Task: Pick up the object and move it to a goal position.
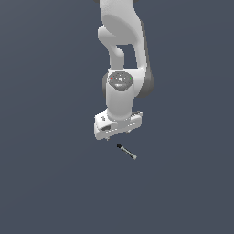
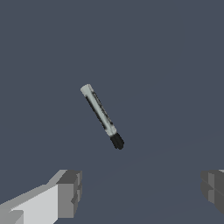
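Observation:
The object is a tiny thin stick (image 1: pixel 126 151) with a grey shaft, a black tip and a pale knob. It lies flat on the dark grey surface. In the wrist view it (image 2: pixel 102 115) lies at a slant, apart from both fingers. My gripper (image 1: pixel 118 133) hangs just above and behind the stick in the exterior view, with the hand pointing down. In the wrist view the gripper (image 2: pixel 140 192) is open and empty, its two grey fingertips (image 2: pixel 69 192) set wide apart. The stick is not between them.
The white arm (image 1: pixel 123 55) rises above the gripper to the top of the exterior view. The dark grey surface (image 1: pixel 50 183) spreads to all sides with nothing else on it.

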Controlling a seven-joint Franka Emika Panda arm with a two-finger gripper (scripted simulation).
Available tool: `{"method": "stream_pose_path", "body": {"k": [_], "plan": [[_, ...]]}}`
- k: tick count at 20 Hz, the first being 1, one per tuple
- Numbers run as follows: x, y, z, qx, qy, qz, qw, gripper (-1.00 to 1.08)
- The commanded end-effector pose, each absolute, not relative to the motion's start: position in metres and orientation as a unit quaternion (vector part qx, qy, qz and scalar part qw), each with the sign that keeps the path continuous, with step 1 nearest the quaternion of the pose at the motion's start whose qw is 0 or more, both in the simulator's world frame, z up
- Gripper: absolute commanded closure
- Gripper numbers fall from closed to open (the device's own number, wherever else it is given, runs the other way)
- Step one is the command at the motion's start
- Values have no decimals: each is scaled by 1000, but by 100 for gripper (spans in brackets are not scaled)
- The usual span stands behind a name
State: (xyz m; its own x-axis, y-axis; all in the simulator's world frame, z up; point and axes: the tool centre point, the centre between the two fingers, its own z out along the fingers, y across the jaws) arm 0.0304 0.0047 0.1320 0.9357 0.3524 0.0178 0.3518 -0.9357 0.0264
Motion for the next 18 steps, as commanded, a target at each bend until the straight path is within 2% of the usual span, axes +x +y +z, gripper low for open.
{"method": "stream_pose_path", "body": {"k": [1,18], "plan": [[35,11,121,976,219,8,11,-92],[55,45,65,909,416,0,2,-92]]}}
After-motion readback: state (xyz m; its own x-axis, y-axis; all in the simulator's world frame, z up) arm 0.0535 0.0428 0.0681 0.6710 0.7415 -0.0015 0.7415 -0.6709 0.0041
